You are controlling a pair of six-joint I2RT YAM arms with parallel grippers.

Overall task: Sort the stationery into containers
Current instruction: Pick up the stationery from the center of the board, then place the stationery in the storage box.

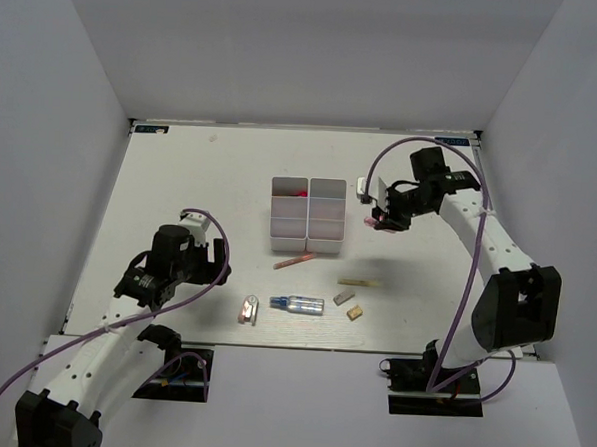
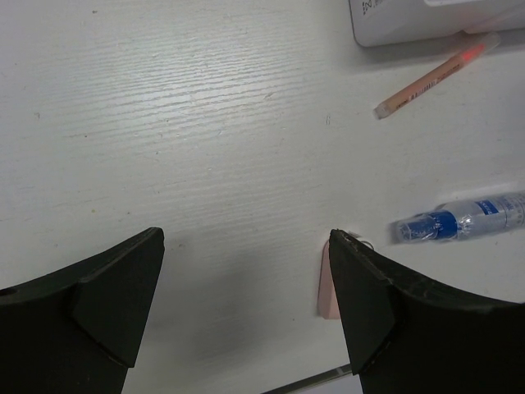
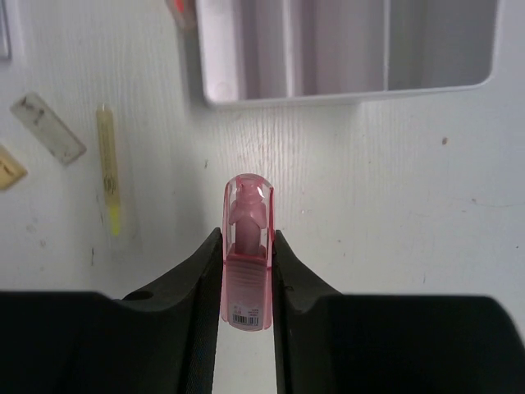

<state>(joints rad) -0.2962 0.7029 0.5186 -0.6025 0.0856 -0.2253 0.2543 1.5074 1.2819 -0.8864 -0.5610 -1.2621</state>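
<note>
Pink capsule [image 3: 248, 205]: pinched in right tool [image 3: 248, 238], near the containers [image 3: 344, 92], not yet over them.
Left tool [image 2: 244, 246]: jaws wide, holding nothing.
Risk: slim grip may slip; releasing early drops it on surface [image 3: 394, 205].

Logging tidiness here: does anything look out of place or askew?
Nothing looks spilled or damaged. Only the pink stick lies slanted on the table close beside the containers, outside every compartment; it may simply be unsorted.
</note>
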